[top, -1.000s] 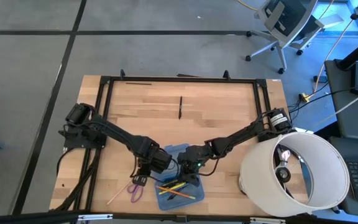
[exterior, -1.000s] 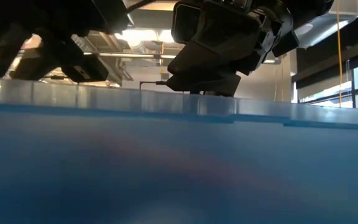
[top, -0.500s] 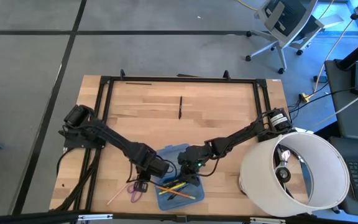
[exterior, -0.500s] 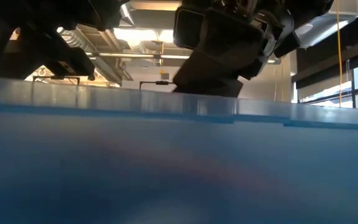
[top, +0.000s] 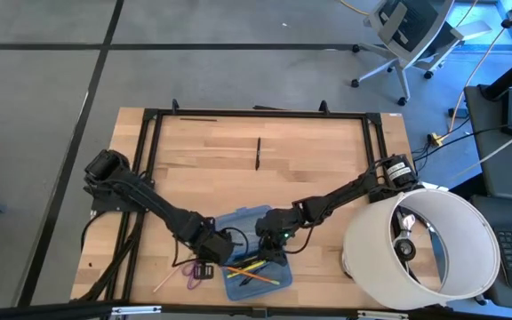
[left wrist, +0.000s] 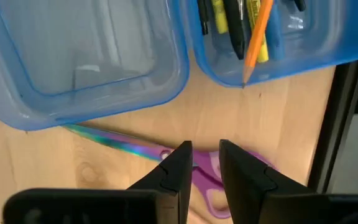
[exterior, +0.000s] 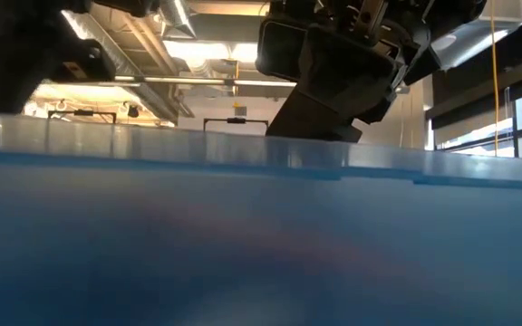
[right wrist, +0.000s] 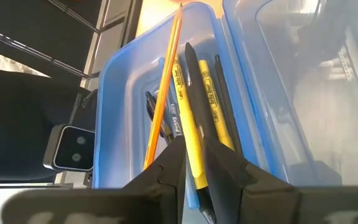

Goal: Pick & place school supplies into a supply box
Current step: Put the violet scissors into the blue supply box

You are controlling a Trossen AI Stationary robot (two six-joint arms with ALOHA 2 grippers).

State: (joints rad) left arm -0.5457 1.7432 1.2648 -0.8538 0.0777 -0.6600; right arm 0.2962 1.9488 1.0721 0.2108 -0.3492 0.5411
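Observation:
The supply box (top: pixel 245 221) lies open near the table's front edge, and its near half (left wrist: pixel 328 53) holds yellow highlighters, an orange pencil and black pens. The purple-handled scissors (top: pixel 190 275) lie flat on the table to the left of the box, with a pale stick (top: pixel 164 278) beside them. My left gripper (left wrist: pixel 205 163) hovers straight over the scissors' handles (left wrist: pixel 211 182), pointing down, its fingers a narrow gap apart. My right gripper (right wrist: pixel 194 155) stands slanted over the box's near half, its fingers also slightly apart. A yellow highlighter (right wrist: pixel 189 121) shows in the gap between them. My left gripper touches nothing. Whether my right gripper's fingers touch the yellow highlighter (right wrist: pixel 194 171) that runs under them along their length, I cannot tell; the highlighter lies in the box beside the others.
A black pen (top: pixel 258 153) lies on the far middle of the table. A large white drum (top: pixel 425 244) stands at the right edge. A black metal frame (top: pixel 152 142) runs around the tabletop. In the low view the box's blue wall (exterior: pixel 261 226) fills the foreground.
My left gripper has gone from the box's left side toward the table's near edge and now stands over the scissors. Its wrist has rolled on the way. The right gripper has sunk slightly, and the box has kept still.

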